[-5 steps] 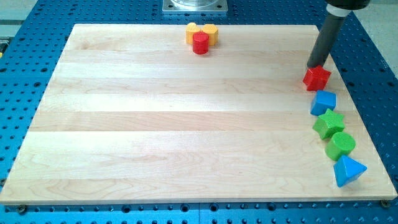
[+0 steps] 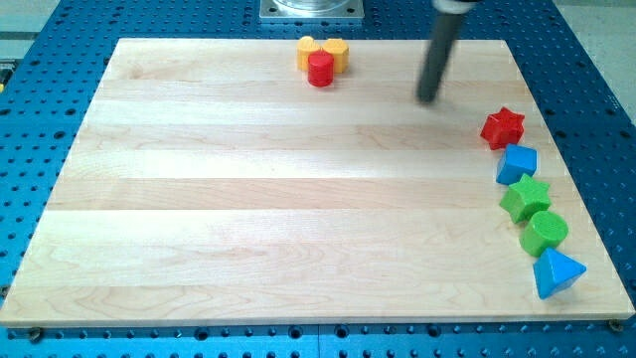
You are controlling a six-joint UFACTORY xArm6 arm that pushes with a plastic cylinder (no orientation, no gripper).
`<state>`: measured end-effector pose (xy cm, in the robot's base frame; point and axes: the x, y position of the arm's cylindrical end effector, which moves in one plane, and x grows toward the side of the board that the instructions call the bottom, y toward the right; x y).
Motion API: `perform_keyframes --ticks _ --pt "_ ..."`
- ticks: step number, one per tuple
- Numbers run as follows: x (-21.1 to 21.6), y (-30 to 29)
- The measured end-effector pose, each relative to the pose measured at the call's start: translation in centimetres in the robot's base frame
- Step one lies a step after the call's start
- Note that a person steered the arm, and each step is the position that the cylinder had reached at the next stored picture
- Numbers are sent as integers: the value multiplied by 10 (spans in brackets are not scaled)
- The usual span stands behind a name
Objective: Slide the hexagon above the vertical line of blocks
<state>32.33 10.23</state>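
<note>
My tip (image 2: 428, 98) rests on the board near the view's top right, touching no block. A yellow hexagon (image 2: 336, 52) sits at the top edge, packed with another yellow block (image 2: 308, 50) and a red cylinder (image 2: 320, 69). They lie to the left of my tip. Down the view's right side runs a roughly vertical line of blocks: a red star (image 2: 503, 127), a blue block (image 2: 518, 162), a green star (image 2: 526, 198), a green cylinder (image 2: 545, 232) and a blue triangle (image 2: 556, 272). The red star is right of and below my tip.
The wooden board (image 2: 248, 199) lies on a blue perforated table (image 2: 596, 119). A grey metal mount (image 2: 312, 10) sits beyond the board's top edge.
My tip has moved left and a little up, away from the red star it stood against. The red star has turned slightly. The other blocks have not moved.
</note>
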Motion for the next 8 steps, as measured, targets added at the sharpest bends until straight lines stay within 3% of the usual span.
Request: perform_keyframes --ticks 1,2,3,6,7,8 --pt "-9 -117" --pt "-53 -169" --pt "-98 -158" --pt "-85 17" --pt "-42 28" --pt "-73 5"
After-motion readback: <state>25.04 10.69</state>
